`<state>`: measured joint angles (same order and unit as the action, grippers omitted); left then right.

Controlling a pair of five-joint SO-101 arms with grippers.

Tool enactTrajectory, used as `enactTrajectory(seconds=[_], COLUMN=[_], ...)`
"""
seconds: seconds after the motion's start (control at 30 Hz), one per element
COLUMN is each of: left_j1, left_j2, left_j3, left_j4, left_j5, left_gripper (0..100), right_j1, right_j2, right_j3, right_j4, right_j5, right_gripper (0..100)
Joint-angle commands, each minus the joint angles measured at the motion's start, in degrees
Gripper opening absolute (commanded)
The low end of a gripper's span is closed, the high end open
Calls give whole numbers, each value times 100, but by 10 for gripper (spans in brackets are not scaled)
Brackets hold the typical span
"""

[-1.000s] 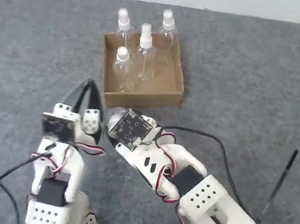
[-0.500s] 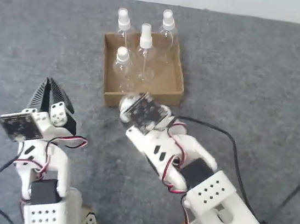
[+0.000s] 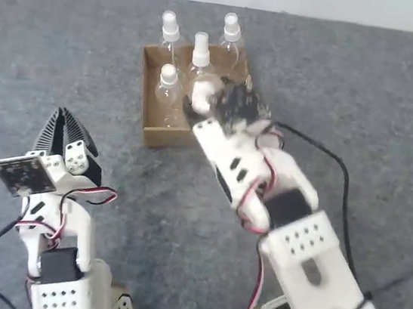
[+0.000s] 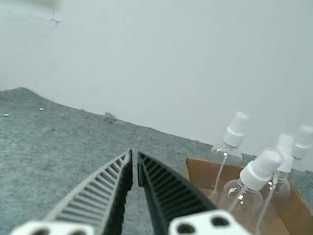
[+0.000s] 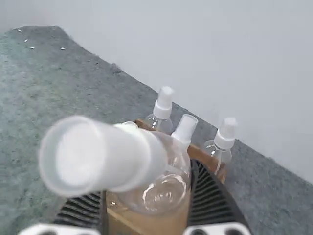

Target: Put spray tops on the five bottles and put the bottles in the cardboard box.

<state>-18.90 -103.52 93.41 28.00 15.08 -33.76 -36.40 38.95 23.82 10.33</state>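
One held bottle [image 5: 164, 174] is clamped in the right gripper [image 5: 146, 198]. We note a ribbed black finger [image 5: 210, 193] pressed to each side of its clear round body. Its white spray top [image 5: 98, 156] points back toward the wrist camera, so the held bottle lies tilted along the fingers, not upright.

In the high view the held bottle [image 3: 201, 93] shows as a pale blur at the tip of the right gripper [image 3: 217, 99], over the near half of the cardboard box [image 3: 149, 128]. We cannot tell whether it touches the box floor.

Contents of the cardboard box: four more bottles, all upright, each with a white top fitted. We log them as:
- back-left bottle [image 3: 169, 31]
- back-middle bottle [image 3: 201, 51]
- back-right bottle [image 3: 232, 32]
- front-left bottle [image 3: 168, 81]

The held bottle is just beside the front-left bottle and the back-middle bottle, on the side nearer the arms.

The left gripper [image 3: 63, 124] sits well apart from the cardboard box, above the grey carpet [image 3: 365, 107], to the left of the right arm. In its own wrist view the two ribbed fingers [image 4: 107, 188] lie together with only a thin slit between them, and nothing is held there. Beyond the tips that view shows a corner of the cardboard box [image 4: 198, 171] with all four upright bottles in it, and a pale wall [image 4: 171, 58] behind.
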Motion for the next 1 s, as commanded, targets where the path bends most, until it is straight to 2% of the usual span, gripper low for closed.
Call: enactTrajectory(seconds=[0.0, 0.3, 0.57, 0.97], left_j1=[-35, -35, -35, -35], left_j2=[-97, -97, -97, -88], left_j3=[-365, -365, -365, -365], left_j4=[-79, -79, -79, -79], left_j5=[62, 62, 62, 62], left_gripper=[13, 13, 13, 13], right_j1=[303, 796, 875, 1174], right_j2=[479, 1982, 3046, 3521], right_j3=[-844, -1688, -2154, -2136], right_j4=[-40, -40, -13, 31], right_j5=[-273, -695, -932, -1468], right_gripper=[6, 6, 6, 6])
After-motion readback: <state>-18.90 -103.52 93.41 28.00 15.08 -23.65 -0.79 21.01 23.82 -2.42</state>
